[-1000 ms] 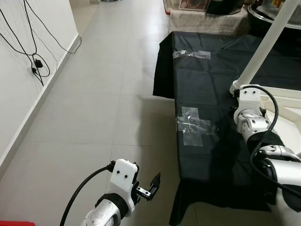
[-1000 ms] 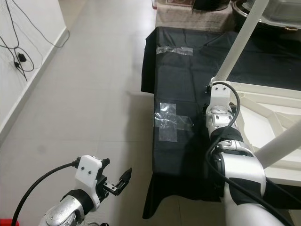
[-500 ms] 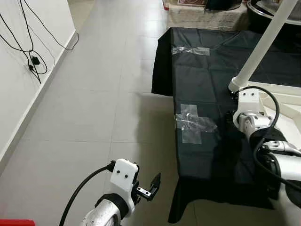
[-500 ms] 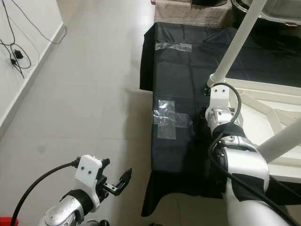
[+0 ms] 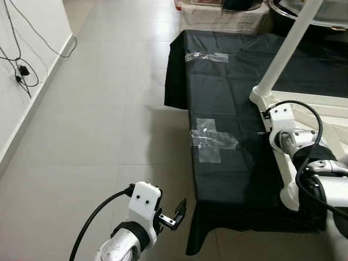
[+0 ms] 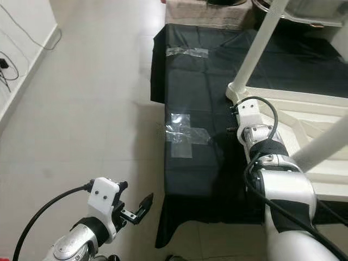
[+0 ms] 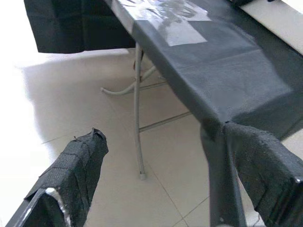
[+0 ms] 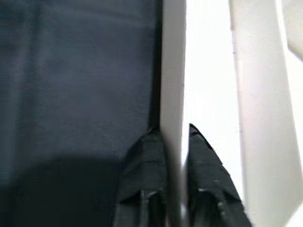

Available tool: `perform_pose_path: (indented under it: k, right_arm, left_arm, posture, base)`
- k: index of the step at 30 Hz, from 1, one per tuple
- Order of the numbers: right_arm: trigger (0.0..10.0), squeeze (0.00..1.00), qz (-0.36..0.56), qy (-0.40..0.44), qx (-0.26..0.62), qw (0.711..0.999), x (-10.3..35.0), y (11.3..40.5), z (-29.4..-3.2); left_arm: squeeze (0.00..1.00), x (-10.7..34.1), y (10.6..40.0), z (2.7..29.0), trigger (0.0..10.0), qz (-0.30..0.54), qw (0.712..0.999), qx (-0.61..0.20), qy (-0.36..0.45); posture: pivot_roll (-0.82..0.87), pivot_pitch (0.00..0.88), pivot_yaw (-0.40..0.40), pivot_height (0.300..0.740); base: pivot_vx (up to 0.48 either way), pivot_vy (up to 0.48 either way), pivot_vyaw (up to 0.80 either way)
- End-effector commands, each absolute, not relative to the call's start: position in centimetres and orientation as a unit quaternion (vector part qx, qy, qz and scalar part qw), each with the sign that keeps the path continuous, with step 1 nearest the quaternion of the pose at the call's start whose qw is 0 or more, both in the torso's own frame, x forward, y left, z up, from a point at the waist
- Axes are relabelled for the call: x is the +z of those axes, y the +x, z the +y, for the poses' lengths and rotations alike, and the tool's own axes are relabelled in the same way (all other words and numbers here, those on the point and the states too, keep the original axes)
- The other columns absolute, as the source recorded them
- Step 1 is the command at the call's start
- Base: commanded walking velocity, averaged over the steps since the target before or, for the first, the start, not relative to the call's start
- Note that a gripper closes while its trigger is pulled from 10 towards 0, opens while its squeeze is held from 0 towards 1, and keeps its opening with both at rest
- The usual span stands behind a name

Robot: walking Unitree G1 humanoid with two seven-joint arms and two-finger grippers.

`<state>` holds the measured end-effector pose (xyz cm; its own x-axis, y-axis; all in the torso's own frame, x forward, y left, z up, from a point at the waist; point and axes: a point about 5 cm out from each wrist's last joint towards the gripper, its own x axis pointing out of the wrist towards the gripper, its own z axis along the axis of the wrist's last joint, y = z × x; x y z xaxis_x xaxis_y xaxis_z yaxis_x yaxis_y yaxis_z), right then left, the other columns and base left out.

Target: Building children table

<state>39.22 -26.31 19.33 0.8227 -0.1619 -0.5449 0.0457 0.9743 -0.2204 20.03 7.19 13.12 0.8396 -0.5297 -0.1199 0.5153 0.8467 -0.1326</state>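
Two black fingers of the right gripper (image 8: 173,142) pinch the thin white rim of the upturned white plastic children's table (image 6: 304,117), one finger on each side of the edge; in the head views the fingertips are hidden behind the wrist. That tabletop lies on the black cloth-covered folding table (image 5: 228,109), its round white leg (image 5: 285,49) rising out of frame and its far side cut off. Clear tape patches (image 5: 209,140) stick to the cloth. Over the grey tiled floor (image 5: 98,109), beside the table's near corner, the left gripper (image 7: 156,156) hangs with its fingers spread, holding nothing. Black cables (image 5: 19,70) trail on the white wall.
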Motion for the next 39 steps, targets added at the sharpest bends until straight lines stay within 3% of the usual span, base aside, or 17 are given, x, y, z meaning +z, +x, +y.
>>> perform_pose_path:
  k: [1, 5, 7, 8, 10, 14, 18, 21, 25, 33, 35, 36, 37, 39]
  right_arm:
    - [0.0, 0.00, 0.343, -0.104, 0.006, 0.933, 16.8, 38.9, -24.1]
    - [0.0, 0.00, 0.344, -0.107, 0.044, 0.932, 16.9, 39.1, -23.3]
    - [0.0, 0.00, 0.358, -0.140, 0.127, 0.915, 16.8, 39.0, -22.2]
    - [0.0, 0.00, 0.358, -0.140, 0.127, 0.915, 16.8, 39.0, -22.2]
    - [0.0, 0.00, 0.378, -0.169, 0.207, 0.886, 16.5, 38.7, -21.3]
    - [0.0, 0.00, 0.379, -0.205, 0.283, 0.857, 16.3, 38.4, -21.0]
    - [0.0, 0.00, 0.374, -0.230, 0.395, 0.807, 16.4, 37.6, -20.7]
    - [0.0, 0.00, 0.380, -0.237, 0.416, 0.792, 16.4, 37.3, -20.7]
    - [0.0, 0.00, 0.386, -0.287, 0.478, 0.735, 15.8, 36.3, -21.5]
    - [0.0, 0.00, 0.386, -0.287, 0.478, 0.735, 15.8, 36.3, -21.5]
    - [0.0, 0.00, 0.389, -0.302, 0.492, 0.718, 15.8, 35.9, -22.0]
    - [0.0, 0.00, 0.391, -0.359, 0.510, 0.677, 15.8, 35.3, -23.5]
    - [0.0, 0.00, 0.391, -0.359, 0.510, 0.677, 15.8, 35.3, -23.5]
    - [0.0, 0.00, 0.399, -0.464, 0.527, 0.590, 15.7, 34.1, -25.9]
  left_arm:
    - [0.00, 12.5, 19.9, 6.9, 10.0, 0.092, 0.956, -0.274, -0.052]
    - [0.00, 12.5, 19.9, 6.9, 10.0, 0.092, 0.956, -0.274, -0.052]
    - [0.00, 12.4, 19.9, 7.0, 10.0, 0.093, 0.956, -0.274, -0.051]
    - [0.00, 12.4, 19.9, 7.0, 10.0, 0.093, 0.956, -0.274, -0.051]
    - [0.00, 12.3, 20.0, 7.0, 10.0, 0.093, 0.956, -0.274, -0.050]
    - [0.00, 12.2, 20.1, 7.1, 10.0, 0.094, 0.956, -0.274, -0.049]
    - [0.00, 12.0, 20.2, 7.2, 10.0, 0.095, 0.955, -0.276, -0.047]
    - [0.00, 12.0, 20.3, 7.3, 10.0, 0.095, 0.955, -0.276, -0.047]
    - [0.00, 12.0, 20.5, 7.4, 10.0, 0.095, 0.956, -0.273, -0.047]
    - [0.00, 12.0, 20.5, 7.4, 10.0, 0.095, 0.956, -0.273, -0.047]
    - [0.00, 12.0, 20.5, 7.4, 10.0, 0.095, 0.957, -0.272, -0.046]
    - [0.00, 12.0, 20.6, 7.4, 10.0, 0.094, 0.957, -0.271, -0.046]
    - [0.00, 12.0, 20.6, 7.4, 10.0, 0.094, 0.957, -0.271, -0.046]
    - [0.00, 12.0, 20.6, 7.5, 10.0, 0.094, 0.957, -0.270, -0.046]
  posture:
    - [0.07, 0.200, -0.096, 0.740]
    - [0.08, 0.196, -0.096, 0.740]
    - [0.08, 0.188, -0.094, 0.740]
    - [0.08, 0.188, -0.094, 0.740]
    - [0.08, 0.182, -0.091, 0.740]
    - [0.08, 0.171, -0.088, 0.740]
    - [0.07, 0.167, -0.086, 0.740]
    - [0.08, 0.168, -0.087, 0.740]
    - [0.08, 0.169, -0.088, 0.740]
    - [0.08, 0.169, -0.088, 0.740]
    - [0.08, 0.170, -0.086, 0.740]
    - [0.08, 0.172, -0.085, 0.740]
    - [0.08, 0.172, -0.085, 0.740]
    - [0.08, 0.175, -0.083, 0.740]
  base:
    - [0.000, 0.000, 0.00]
    - [0.000, 0.000, 0.00]
    - [0.000, 0.000, 0.00]
    - [0.000, 0.000, 0.00]
    - [0.000, 0.000, 0.00]
    - [0.000, 0.000, 0.00]
    - [0.000, 0.000, 0.00]
    - [0.000, 0.000, 0.00]
    - [0.000, 0.000, 0.00]
    - [0.000, 0.000, 0.00]
    - [0.000, 0.000, 0.00]
    - [0.000, 0.000, 0.00]
    - [0.000, 0.000, 0.00]
    - [0.000, 0.000, 0.00]
